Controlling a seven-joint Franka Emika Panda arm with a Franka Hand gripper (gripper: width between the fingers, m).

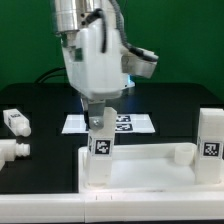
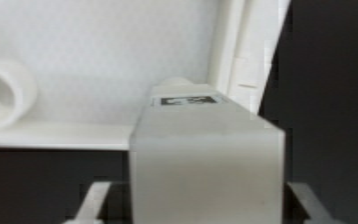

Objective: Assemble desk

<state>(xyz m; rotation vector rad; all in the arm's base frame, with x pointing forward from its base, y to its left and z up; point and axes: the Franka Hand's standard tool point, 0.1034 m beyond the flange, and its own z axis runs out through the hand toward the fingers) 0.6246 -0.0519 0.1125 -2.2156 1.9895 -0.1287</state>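
Operator: Gripper point(image 1: 100, 120) status?
Technician: Clamped on an upright leg point(image 1: 100, 147), positioned at the exterior view's left end of the desk top point(image 1: 150, 172).
Operator: Other parts?
Technician: Two loose legs point(image 1: 14, 122) lie farther left.

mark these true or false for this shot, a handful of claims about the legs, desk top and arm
1. The end effector grips the held leg upright at the exterior view's left end of the desk top. True.
2. The two loose legs lie on the exterior view's right. False: the upper loose leg and lower loose leg lie on the black table at the exterior view's left.
3. The standing leg is upright at the desk top's right end in the exterior view. True.
4. The marker board rests on the desk top. False: it lies flat on the table beyond the desk top.
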